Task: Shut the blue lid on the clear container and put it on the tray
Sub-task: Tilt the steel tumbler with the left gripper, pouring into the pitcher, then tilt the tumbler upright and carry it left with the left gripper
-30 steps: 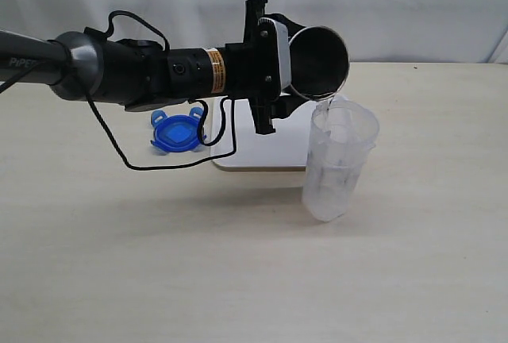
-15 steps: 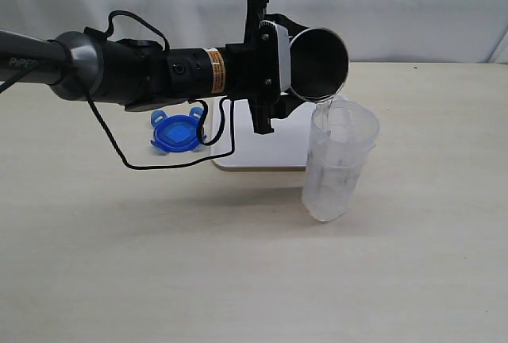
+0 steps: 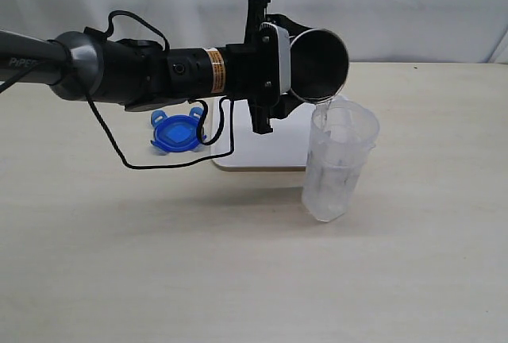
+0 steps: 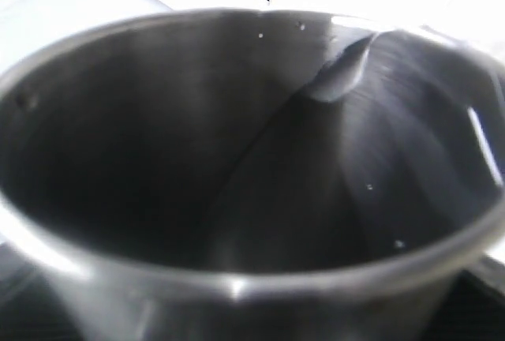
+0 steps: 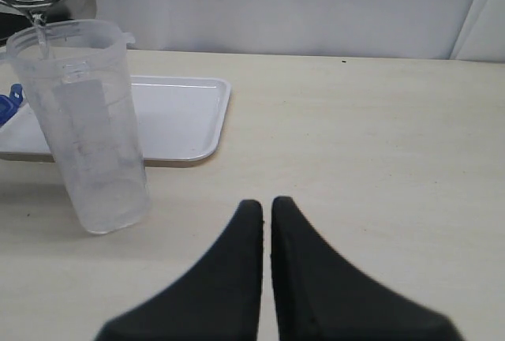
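The clear container (image 3: pixel 340 160) stands upright and uncovered on the table, just in front of the white tray (image 3: pixel 262 156). My left gripper (image 3: pixel 279 65) is shut on a grey steel cup (image 3: pixel 317 61), held on its side above the container's rim. A thin clear stream (image 3: pixel 321 105) runs from the cup into the container. The cup's dark inside (image 4: pixel 237 159) fills the left wrist view and hides the fingers. The blue lid (image 3: pixel 176 134) lies on the table left of the tray, behind the arm. My right gripper (image 5: pixel 267 207) is shut and empty, well above the table, pointing to the right of the container (image 5: pixel 83 128).
A black cable (image 3: pixel 159 164) hangs from the left arm and loops over the table near the lid and the tray's left edge. A white backdrop closes the far side of the table. The tray (image 5: pixel 181 112) has nothing on it in the right wrist view.
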Available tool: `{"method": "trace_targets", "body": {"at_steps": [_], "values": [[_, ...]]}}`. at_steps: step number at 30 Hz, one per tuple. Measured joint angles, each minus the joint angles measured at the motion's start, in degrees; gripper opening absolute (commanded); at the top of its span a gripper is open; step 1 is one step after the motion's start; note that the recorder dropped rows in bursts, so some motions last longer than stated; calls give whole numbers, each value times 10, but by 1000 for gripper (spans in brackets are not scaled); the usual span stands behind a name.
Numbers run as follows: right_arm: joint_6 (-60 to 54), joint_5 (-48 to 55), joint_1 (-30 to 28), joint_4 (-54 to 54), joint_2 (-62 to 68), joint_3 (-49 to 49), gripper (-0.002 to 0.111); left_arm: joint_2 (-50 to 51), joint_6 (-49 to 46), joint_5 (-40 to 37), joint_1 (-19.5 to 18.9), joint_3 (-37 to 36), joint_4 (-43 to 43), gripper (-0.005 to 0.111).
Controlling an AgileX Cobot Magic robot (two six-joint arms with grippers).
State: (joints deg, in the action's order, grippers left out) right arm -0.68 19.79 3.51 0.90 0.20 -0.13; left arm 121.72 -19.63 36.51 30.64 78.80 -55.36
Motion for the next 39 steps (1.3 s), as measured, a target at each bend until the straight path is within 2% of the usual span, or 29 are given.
{"method": "trace_targets", "body": {"at_steps": [21,34,39], "values": [[0,0,0,0,0,0,4,0,-5,0,0,0,0,0],[0,0,0,0,0,0,4,0,136,0,0,0,0,0],[0,0,0,0,0,0,4,0,229,0,0,0,1,0]]}}
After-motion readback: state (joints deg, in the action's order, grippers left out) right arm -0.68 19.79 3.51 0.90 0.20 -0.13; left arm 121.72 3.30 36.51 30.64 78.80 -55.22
